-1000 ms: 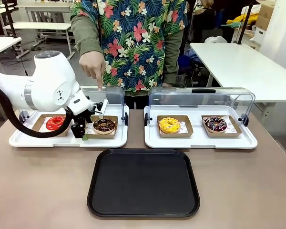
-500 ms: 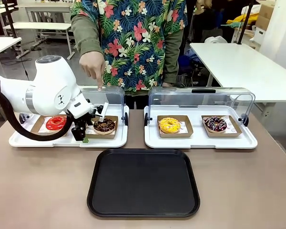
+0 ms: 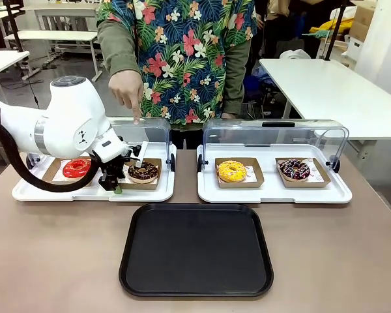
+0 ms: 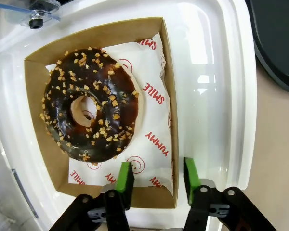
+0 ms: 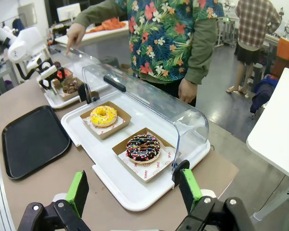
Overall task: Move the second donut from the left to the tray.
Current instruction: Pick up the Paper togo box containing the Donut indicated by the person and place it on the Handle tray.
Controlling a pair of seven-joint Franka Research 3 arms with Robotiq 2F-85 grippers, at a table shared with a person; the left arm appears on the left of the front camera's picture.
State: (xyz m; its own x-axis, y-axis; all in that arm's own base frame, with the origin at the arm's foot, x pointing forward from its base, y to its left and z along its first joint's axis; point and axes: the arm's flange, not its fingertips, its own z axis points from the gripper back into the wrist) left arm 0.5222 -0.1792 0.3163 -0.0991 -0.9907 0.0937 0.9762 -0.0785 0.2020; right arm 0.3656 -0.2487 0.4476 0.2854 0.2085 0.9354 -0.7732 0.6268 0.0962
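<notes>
The second donut from the left (image 3: 143,171), dark chocolate with pale nut bits, lies in its shallow cardboard box (image 3: 158,180) on printed white paper, left of centre in the front view. In the left wrist view the donut (image 4: 91,103) fills the upper left, and the box (image 4: 36,120) sits on a white display tray (image 4: 216,96).

The left end effector (image 4: 157,168) rises from the bottom edge there. Its jaws are partly apart and straddle the box's side wall, with one green pad (image 4: 125,175) over the paper inside and the other outside the wall. Neither pad clearly touches the cardboard. In the front view the left end effector (image 3: 111,182) is low at the box's left side, between the chocolate donut and a red-glazed donut (image 3: 75,167).

A person's hand (image 3: 127,91) points down at the clear lid (image 3: 155,130) behind the box. The black tray (image 3: 195,251) lies on the table (image 3: 52,261) at lower centre, just in front of the display trays.

To the right, a second display tray (image 3: 274,193) holds a yellow donut (image 3: 232,171) and a dark donut with coloured sprinkles (image 3: 294,169). The right end effector (image 5: 135,192) is held up short of that tray, out of the front view, jaws wide apart with nothing between them.
</notes>
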